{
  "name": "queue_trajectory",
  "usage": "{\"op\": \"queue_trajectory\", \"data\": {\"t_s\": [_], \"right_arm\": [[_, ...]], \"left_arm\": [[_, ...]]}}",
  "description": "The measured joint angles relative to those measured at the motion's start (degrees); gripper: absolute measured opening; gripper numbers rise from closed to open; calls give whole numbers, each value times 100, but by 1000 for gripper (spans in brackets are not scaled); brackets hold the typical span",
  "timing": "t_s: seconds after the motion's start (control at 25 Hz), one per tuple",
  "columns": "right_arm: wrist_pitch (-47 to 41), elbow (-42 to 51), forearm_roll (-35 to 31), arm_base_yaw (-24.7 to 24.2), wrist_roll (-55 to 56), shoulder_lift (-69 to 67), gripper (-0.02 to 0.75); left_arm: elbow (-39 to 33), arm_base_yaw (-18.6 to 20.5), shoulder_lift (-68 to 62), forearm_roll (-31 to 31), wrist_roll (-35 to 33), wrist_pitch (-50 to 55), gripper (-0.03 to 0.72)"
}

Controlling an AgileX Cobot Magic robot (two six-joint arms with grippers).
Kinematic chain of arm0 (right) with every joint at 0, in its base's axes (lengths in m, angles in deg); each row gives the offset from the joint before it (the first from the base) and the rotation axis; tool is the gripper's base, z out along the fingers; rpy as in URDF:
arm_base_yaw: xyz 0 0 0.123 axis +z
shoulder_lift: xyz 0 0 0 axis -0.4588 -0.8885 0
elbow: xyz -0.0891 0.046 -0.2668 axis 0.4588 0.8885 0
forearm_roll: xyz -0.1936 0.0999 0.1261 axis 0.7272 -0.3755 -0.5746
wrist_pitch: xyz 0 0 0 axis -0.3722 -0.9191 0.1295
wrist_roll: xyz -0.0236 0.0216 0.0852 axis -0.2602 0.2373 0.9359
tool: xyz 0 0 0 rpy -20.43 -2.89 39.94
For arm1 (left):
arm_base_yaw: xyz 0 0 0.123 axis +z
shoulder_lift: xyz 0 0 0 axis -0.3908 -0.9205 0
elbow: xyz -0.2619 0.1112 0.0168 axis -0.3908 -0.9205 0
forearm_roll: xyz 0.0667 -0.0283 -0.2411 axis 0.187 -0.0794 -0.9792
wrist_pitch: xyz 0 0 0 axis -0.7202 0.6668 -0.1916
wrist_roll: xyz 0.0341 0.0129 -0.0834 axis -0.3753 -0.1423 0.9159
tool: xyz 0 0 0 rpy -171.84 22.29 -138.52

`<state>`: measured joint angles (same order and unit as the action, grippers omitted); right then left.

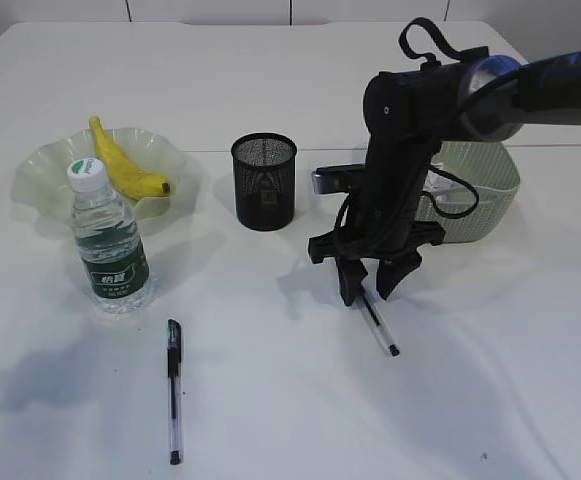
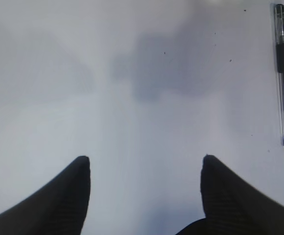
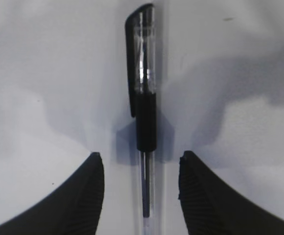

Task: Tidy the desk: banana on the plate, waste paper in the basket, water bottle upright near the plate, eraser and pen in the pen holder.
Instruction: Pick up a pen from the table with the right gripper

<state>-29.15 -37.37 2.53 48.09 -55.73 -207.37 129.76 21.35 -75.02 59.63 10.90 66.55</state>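
From the exterior view, my right end effector hangs low over the tabletop, straddling the upper end of a pen that lies flat, just in front of the black mesh pen holder and the green basket. A second pen lies near the front edge, in front of the upright water bottle. The banana already sits on the plate.

In the left wrist view, my left end effector is spread wide over bare tabletop, holding nothing; the second pen lies off to one side.

In the right wrist view, my right end effector is partly open, its fingers either side of the pen without touching it. I judge the pen light, stiff and slick on its clear barrel, apt to roll. The black rubber sleeve looks the best place to pinch, since it gives friction.
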Motion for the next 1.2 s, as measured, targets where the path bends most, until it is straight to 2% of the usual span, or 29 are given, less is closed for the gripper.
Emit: {"op": "queue_trajectory", "data": {"t_s": [0.72, 1.0, 1.2], "right_arm": [[0, 0, 29, 0, 32, -67, 344], [0, 0, 38, 0, 63, -67, 276], [0, 0, 38, 0, 63, -114, 193]], "left_arm": [[0, 0, 0, 0, 0, -25, 496], [0, 0, 0, 0, 0, -25, 496], [0, 0, 0, 0, 0, -25, 496]]}}
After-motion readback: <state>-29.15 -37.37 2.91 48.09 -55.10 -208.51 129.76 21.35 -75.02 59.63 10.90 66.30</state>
